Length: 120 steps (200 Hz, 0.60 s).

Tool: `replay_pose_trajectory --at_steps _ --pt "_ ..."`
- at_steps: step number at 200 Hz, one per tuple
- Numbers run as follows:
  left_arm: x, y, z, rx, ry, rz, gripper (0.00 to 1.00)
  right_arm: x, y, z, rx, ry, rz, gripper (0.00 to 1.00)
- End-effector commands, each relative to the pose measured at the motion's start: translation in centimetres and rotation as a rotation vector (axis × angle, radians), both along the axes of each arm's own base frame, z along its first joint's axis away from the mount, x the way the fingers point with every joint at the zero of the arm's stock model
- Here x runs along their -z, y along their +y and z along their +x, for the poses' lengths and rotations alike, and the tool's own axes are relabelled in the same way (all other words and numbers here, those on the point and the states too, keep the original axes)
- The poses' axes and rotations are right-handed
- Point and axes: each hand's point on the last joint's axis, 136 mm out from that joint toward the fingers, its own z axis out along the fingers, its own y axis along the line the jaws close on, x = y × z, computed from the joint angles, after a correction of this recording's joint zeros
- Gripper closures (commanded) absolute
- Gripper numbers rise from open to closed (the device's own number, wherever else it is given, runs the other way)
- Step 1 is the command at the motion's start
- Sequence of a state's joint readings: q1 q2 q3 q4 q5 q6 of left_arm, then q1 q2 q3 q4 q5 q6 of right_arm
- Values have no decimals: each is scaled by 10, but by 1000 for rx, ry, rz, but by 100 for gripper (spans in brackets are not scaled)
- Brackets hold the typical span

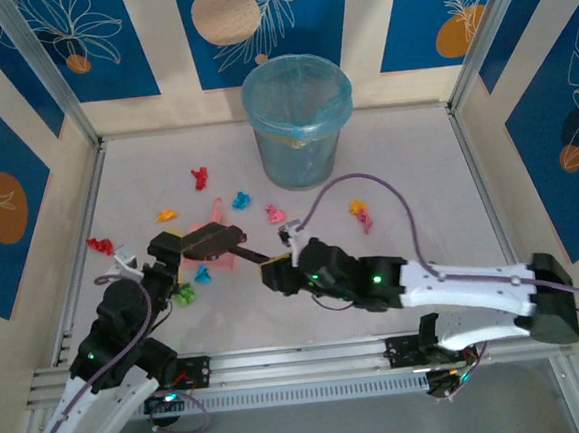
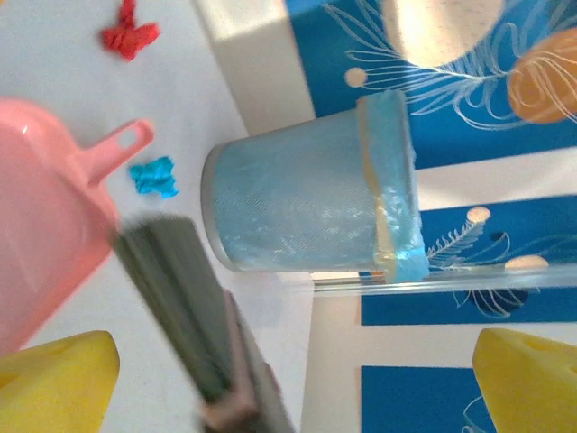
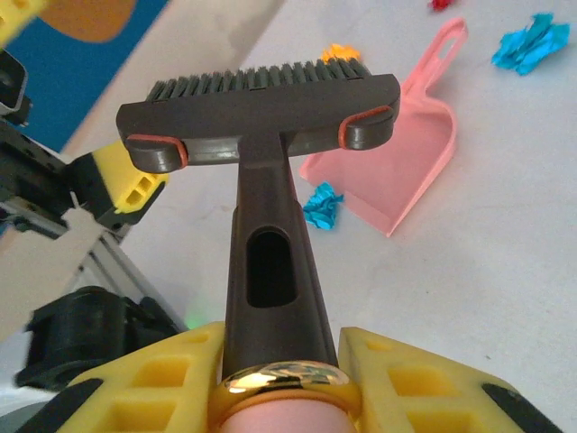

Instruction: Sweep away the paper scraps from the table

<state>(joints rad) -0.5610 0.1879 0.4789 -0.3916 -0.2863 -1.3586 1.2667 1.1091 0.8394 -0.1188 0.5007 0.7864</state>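
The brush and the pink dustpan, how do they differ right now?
The brush is dark grey with black bristles; the dustpan is pink. The brush is clamped in the right gripper; the dustpan lies flat on the table, not gripped. Both have a hole in the handle.

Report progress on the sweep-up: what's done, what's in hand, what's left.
Done: little beyond setup. The right gripper is shut on the brush, and the pink dustpan lies on the table. In hand: the brush head is held high above the pan, and the left gripper is open. Left: the paper scraps lie scattered across the table, none in the pan's visible part.
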Motion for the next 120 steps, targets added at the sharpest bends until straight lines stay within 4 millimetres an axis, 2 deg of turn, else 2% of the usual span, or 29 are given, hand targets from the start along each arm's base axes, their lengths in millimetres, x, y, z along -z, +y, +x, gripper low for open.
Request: replay_pose_trajectory --at_steps 1,28,65,88,120 --pt "-16 7 -10 55 -96 300 0 -12 -38 2 84 -13 20 100" --pt "-10 -4 -15 185 -64 522 0 -5 -99 0 203 7 -16 100" --pt "24 -41 -8 465 101 725 0 5 -166 -5 308 20 -47 100" --pt "43 -53 3 576 200 837 0 7 -192 -3 355 -7 -101 100" --pt "64 -53 36 550 318 930 0 4 -205 7 399 -75 -157 100"
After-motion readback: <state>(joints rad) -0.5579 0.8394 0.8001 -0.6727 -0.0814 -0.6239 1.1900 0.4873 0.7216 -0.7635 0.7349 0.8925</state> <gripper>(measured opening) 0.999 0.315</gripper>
